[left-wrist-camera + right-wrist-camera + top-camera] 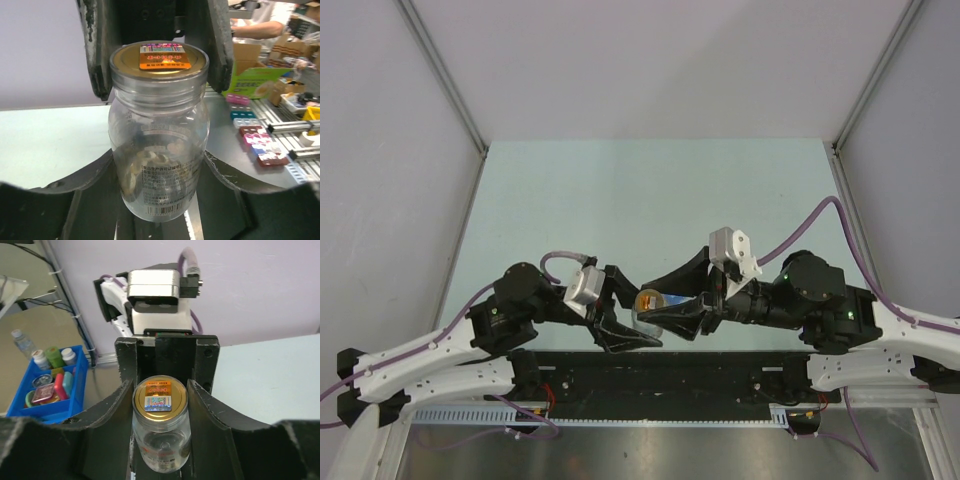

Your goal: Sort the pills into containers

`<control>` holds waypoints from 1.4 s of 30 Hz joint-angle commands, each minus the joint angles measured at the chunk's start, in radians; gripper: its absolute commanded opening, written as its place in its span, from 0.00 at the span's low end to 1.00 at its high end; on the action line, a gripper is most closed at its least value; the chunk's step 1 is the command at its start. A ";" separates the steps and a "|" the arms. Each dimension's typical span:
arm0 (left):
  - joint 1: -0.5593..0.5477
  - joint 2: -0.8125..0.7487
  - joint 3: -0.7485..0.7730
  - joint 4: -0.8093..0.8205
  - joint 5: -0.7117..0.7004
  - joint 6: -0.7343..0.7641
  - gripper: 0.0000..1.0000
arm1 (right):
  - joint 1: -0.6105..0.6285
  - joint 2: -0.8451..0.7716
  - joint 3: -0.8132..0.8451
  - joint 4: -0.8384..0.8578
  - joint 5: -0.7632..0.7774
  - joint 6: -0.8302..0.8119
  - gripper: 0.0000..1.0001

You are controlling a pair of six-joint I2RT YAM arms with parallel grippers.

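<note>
Showing a clear pill bottle [158, 130] held off the table [620, 200] between both arms, at about 6 o'clock of the table's middle in the top view, close to the near edge. The left gripper [159, 165] comes in from 8 o'clock and is clenched on the bottle's lower body, a finger pressed to each side. The right gripper [161, 405] comes in from 3 o'clock, and its fingers flank the gold lid [160, 395] and appear to touch its rim on both sides, so it is judged to be grasping it. An orange sticker [164, 56] sits on top of the lid. A few pale pills [142, 167] lie low inside, so the bottle is probably light. Its wall looks stiff and smooth and is likely slippery under hard fingers; whether it is glass or plastic cannot be told. The best hold for the body is on the straight wall below the shoulder, and for the lid squarely across its rim, where a twist gets the most bite. Coloured boxes [252, 137] stand off the table at 3 o'clock in the left wrist view. What is probably the blue pill box shows in part in the top view, between the right gripper's fingers.
</note>
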 commanded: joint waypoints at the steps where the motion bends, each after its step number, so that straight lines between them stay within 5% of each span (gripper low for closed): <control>1: 0.003 -0.035 0.028 -0.027 -0.227 0.067 0.00 | 0.004 0.007 0.002 -0.054 0.100 0.005 0.00; 17: 0.003 -0.054 -0.001 -0.038 -0.785 0.162 0.00 | 0.004 0.142 0.002 0.068 0.658 0.036 0.00; 23: 0.005 -0.025 0.011 -0.036 -0.902 0.168 0.00 | 0.012 0.168 0.002 0.146 0.729 0.019 0.01; 27: 0.003 -0.014 0.014 -0.035 -0.888 0.168 0.00 | 0.018 0.151 0.002 0.199 0.646 0.002 0.47; 29: 0.003 -0.014 0.011 -0.035 -0.879 0.166 0.00 | 0.022 0.128 0.002 0.217 0.584 0.001 0.82; 31: 0.003 -0.009 0.010 -0.035 -0.867 0.159 0.00 | 0.033 0.111 0.002 0.228 0.565 0.001 0.98; 42: 0.005 -0.081 -0.035 -0.038 -0.671 0.081 0.00 | 0.081 -0.058 0.002 0.162 0.458 -0.066 1.00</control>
